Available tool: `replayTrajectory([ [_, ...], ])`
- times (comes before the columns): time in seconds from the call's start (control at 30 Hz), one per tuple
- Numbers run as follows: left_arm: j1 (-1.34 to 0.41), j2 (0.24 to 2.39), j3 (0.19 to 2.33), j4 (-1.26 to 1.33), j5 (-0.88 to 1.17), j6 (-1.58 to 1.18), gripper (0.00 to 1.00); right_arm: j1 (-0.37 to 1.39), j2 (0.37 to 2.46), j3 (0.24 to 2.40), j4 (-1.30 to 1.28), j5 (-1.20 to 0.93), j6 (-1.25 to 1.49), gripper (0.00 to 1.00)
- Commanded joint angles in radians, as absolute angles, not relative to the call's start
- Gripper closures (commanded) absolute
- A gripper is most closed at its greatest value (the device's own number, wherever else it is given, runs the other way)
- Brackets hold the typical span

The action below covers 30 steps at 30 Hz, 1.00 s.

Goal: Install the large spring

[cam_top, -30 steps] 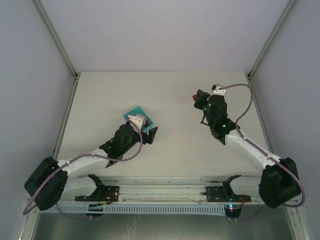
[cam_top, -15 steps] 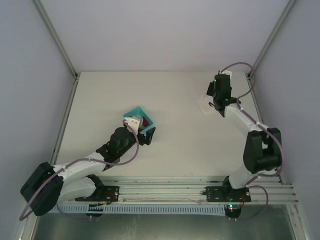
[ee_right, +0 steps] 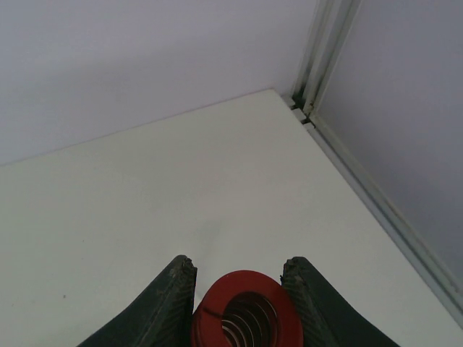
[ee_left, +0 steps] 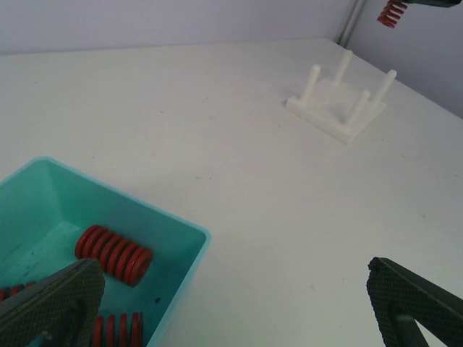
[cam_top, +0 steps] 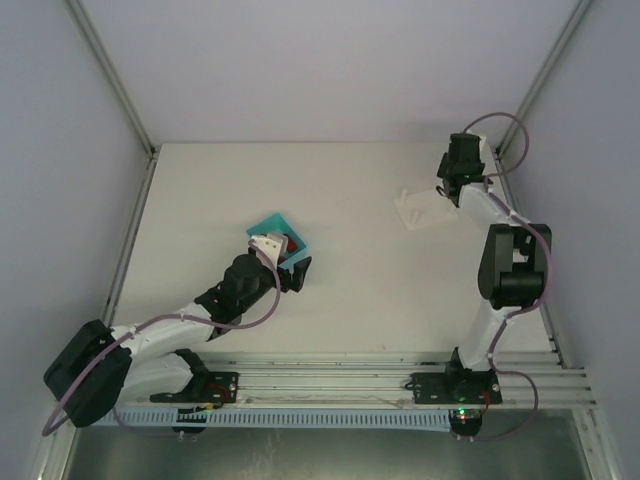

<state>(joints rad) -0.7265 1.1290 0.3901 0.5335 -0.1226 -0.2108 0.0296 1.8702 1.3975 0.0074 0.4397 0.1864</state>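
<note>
Top external view: the right gripper [cam_top: 462,165] holds the large red coil spring near the tabletop's [cam_top: 350,290] far right corner, while the left gripper [cam_top: 292,270] sits by the teal plastic bin [cam_top: 270,222].

On the right wrist camera the two dark fingers are clamped on either side of the spring [ee_right: 246,318], whose open end faces the lens. From the left wrist camera, the spring hangs in the air above and beyond the white four-peg plastic base [ee_left: 336,110], touching none of the upright pegs. The left gripper's fingers are spread wide apart with nothing between them, one above the bin's near corner and one over bare tabletop. Other red coil springs [ee_left: 113,254] lie on the bin's floor.
</note>
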Motion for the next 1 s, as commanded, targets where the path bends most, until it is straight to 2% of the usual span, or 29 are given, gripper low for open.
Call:
replayTrajectory([
  [0.0,-0.728,1.129,0.422,0.542,-0.109,-0.224,0.01,0.018,1.895,1.483,-0.004,0.440,0.181,1.00],
  [0.47,-0.727,1.123,0.417,0.549,-0.095,-0.237,0.01,0.017,2.053,1.655,-0.102,0.453,0.163,1.00],
  [0.97,-0.729,1.141,0.420,0.555,-0.089,-0.241,0.01,0.020,2.145,1.689,-0.108,0.441,0.157,1.00],
])
